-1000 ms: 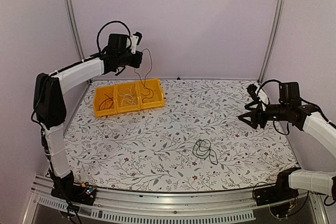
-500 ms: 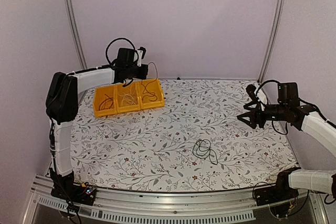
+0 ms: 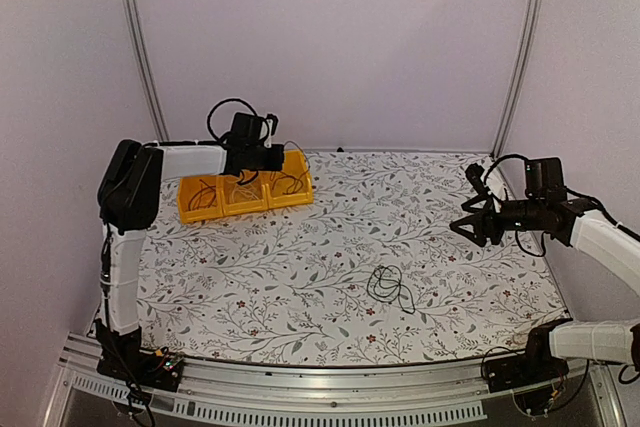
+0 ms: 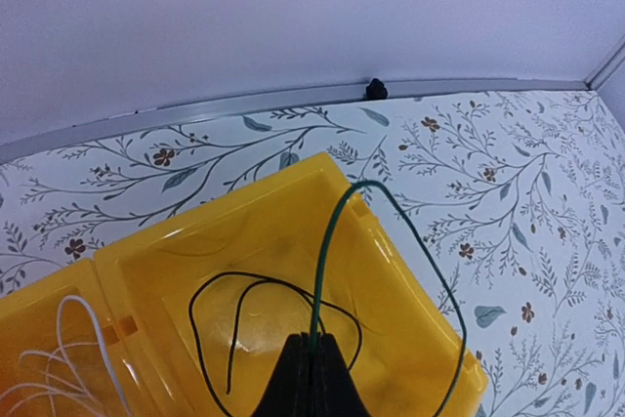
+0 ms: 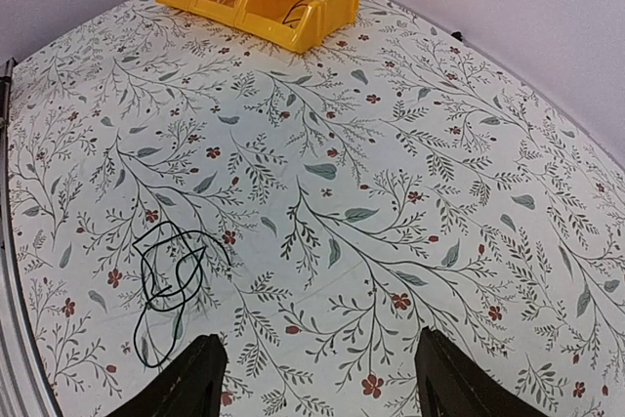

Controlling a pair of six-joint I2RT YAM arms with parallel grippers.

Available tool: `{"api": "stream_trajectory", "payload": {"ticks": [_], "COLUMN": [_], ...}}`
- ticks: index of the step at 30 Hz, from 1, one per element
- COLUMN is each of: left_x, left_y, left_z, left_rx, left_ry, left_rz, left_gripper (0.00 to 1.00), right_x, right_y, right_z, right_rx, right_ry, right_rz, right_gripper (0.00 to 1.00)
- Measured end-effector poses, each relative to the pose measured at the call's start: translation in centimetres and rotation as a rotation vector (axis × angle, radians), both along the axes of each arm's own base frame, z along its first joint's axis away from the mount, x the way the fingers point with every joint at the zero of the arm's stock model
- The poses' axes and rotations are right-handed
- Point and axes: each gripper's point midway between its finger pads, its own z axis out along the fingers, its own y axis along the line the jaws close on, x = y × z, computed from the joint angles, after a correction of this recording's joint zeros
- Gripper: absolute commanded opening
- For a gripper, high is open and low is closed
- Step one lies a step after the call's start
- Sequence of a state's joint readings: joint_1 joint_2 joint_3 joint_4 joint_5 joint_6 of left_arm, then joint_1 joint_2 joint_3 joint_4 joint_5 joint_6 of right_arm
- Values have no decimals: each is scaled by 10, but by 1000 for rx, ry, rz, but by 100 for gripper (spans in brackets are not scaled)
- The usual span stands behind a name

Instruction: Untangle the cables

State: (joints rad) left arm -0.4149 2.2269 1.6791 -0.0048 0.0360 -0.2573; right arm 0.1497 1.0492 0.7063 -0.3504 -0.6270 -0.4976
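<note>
A thin cable (image 4: 337, 231) is pinched in the left hand (image 4: 312, 347) over the right box of the tray (image 3: 245, 207), at the counter's (image 3: 300, 277) far left corner, likely to be dropped in alone. A black tangle (image 3: 390, 289) is seen toward the near edge. The right hand (image 3: 470, 227) is held wide apart by the right edge.

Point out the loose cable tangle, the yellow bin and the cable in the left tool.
Loose cable tangle (image 3: 390, 290), top view, middle of the knot.
Yellow bin (image 3: 240, 209), top view, near wall.
Held cable (image 4: 363, 183), left wrist view, top of its arc.
</note>
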Motion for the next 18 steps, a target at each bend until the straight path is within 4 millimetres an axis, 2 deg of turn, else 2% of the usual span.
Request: {"api": "stream_trajectory", "payload": {"ticks": [7, 13, 18], "left_x": [4, 6, 5], "left_y": [27, 47, 56], "left_z": [-22, -23, -13], "left_rx": [46, 68, 80], "left_ry": [74, 77, 66], "left_rz": [148, 229, 260], "left_gripper": [0, 0, 0], "right_x": [0, -1, -1], "right_y": [1, 2, 2], "right_z": [-1, -1, -3], "right_rx": [2, 4, 0], "right_ry": [3, 5, 6], "right_rz": [4, 11, 15], "right_gripper": [71, 71, 71]}}
